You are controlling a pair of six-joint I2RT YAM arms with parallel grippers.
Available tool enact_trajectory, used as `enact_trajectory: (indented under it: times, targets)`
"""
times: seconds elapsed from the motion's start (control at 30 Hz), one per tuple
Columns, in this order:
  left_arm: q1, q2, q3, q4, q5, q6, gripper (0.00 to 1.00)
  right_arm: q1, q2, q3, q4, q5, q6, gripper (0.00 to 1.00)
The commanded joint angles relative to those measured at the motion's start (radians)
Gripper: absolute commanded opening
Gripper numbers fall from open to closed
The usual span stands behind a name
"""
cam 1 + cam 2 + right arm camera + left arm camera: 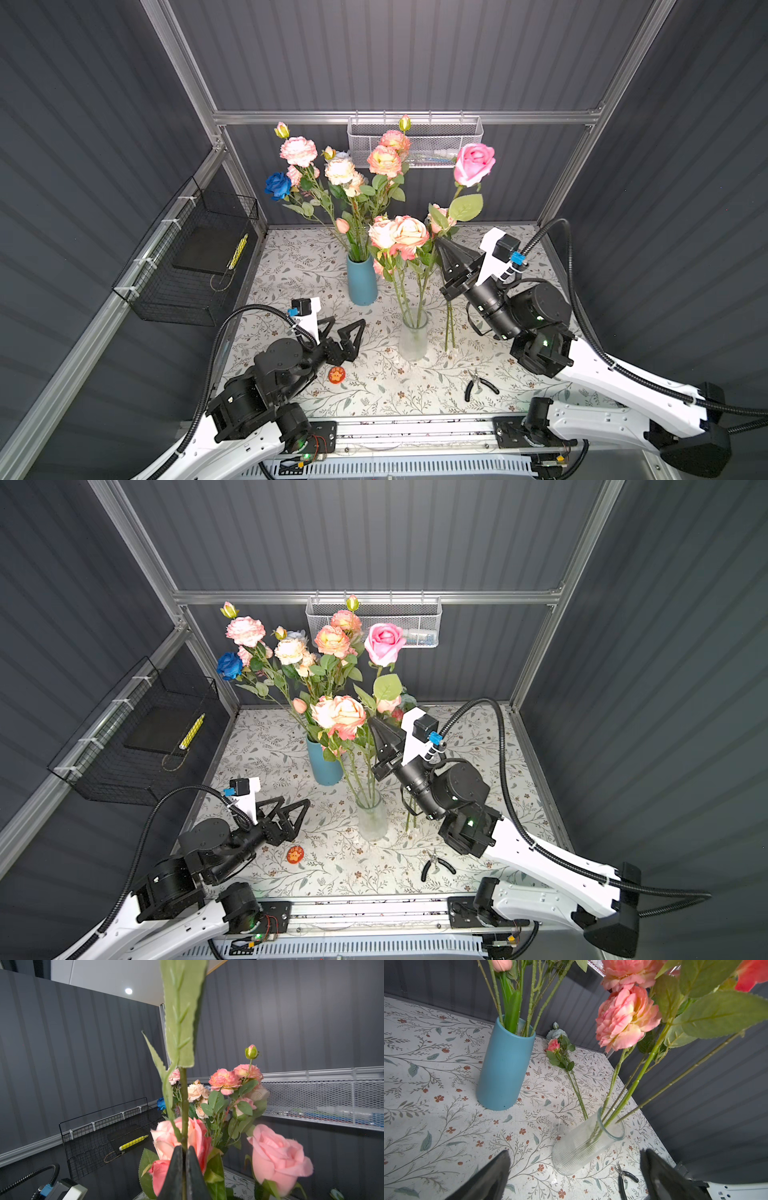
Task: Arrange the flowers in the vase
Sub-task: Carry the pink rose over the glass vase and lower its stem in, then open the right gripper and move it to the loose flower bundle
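Right gripper is raised, jaws pinched tight on the pink rose stem just below its leaves. The bloom stands high, up and right of the glass vase. The stem's lower end is at the mouth of the glass vase.

Left gripper is spread wide and holds nothing. It sits well above the table, left of the glass vase and apart from it.

A big bunch stands in the blue vase at the back. A few peach blooms are in the glass vase. Loose stems lie flat on the table just right of the glass vase.
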Motion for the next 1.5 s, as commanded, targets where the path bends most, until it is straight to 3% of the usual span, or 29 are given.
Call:
enact_trajectory:
  times: [0.0, 0.33, 0.63, 0.9, 1.0, 1.33, 1.47]
  targets:
    - [-0.004, -0.009, 0.021, -0.006, -0.01, 0.018, 1.0, 0.007, -0.012, -0.057, 0.018, 0.037, 0.041, 0.0]
    - [-0.006, 0.004, 0.02, 0.009, -0.011, 0.026, 1.0, 0.023, -0.045, -0.188, -0.125, 0.083, 0.193, 0.07]
    - [-0.005, 0.028, 0.021, 0.028, 0.004, 0.029, 1.0, 0.026, -0.082, -0.274, -0.219, 0.083, 0.309, 0.24]
    - [-0.005, 0.034, 0.008, 0.042, 0.009, 0.024, 1.0, 0.04, -0.178, -0.35, -0.245, 0.051, 0.333, 0.54]
    - [-0.006, 0.036, 0.005, 0.048, 0.009, 0.025, 1.0, 0.04, -0.207, -0.374, -0.269, 0.037, 0.326, 0.6]
    - [-0.005, 0.049, 0.001, 0.057, 0.005, 0.031, 1.0, 0.04, -0.345, -0.481, -0.326, -0.018, 0.35, 0.68]
    - [-0.004, 0.04, -0.004, 0.054, -0.002, 0.03, 1.0, 0.04, -0.408, -0.526, -0.404, 0.052, 0.382, 0.69]
